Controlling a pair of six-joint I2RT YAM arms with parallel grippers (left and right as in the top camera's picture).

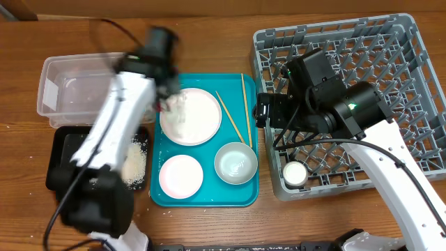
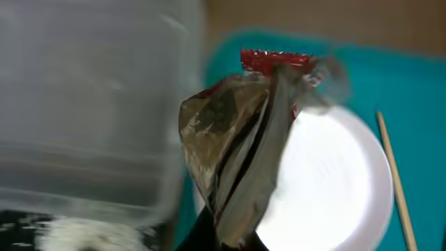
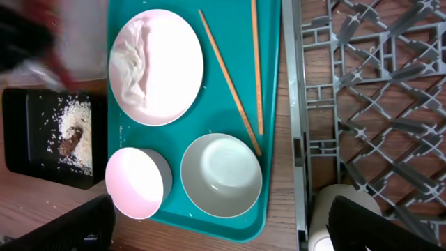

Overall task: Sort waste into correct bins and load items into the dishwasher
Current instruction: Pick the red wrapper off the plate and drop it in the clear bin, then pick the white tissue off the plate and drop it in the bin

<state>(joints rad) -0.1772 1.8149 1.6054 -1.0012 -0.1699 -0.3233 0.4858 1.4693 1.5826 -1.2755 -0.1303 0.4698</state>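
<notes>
Wood-grain table [image 1: 209, 223] fills the whole scene, and nothing of the room beyond it shows. Two white-and-black arms reach over it, one from each side.

One grey dish rack [image 1: 401, 49] takes up the right side. One small white cup [image 1: 295, 173] stands in its near left corner; the other cells that show are bare.

One teal tray [image 1: 208, 197] lies in the middle, just beside the rack. Left of it are two bins: one clear tub [image 1: 70, 90] at the back and one black tray [image 1: 63, 157] in front of it, touching or nearly so.

On the teal tray are one plate, two bowls and two chopsticks. The large white plate [image 1: 198, 118] sits at the back with one crumpled napkin [image 3: 132, 63] on its left part. The pale bowl [image 1: 235, 162] is at the front right, and the small pinkish bowl [image 1: 181, 175] at the front left. The chopsticks [image 1: 233, 115] lie side by side right of the large plate; one is slanted, and its near end touches the pale bowl's rim.

Loose rice [image 3: 70, 132] with a brown scrap is scattered in the black tray.

The left gripper [image 2: 221, 233], blurred, is closed on one red snack wrapper [image 2: 237, 139], held in the air between the tub and the large plate. The right gripper [image 3: 223, 237] hangs over the teal tray's right edge, its jaws spread wide and holding nothing.
</notes>
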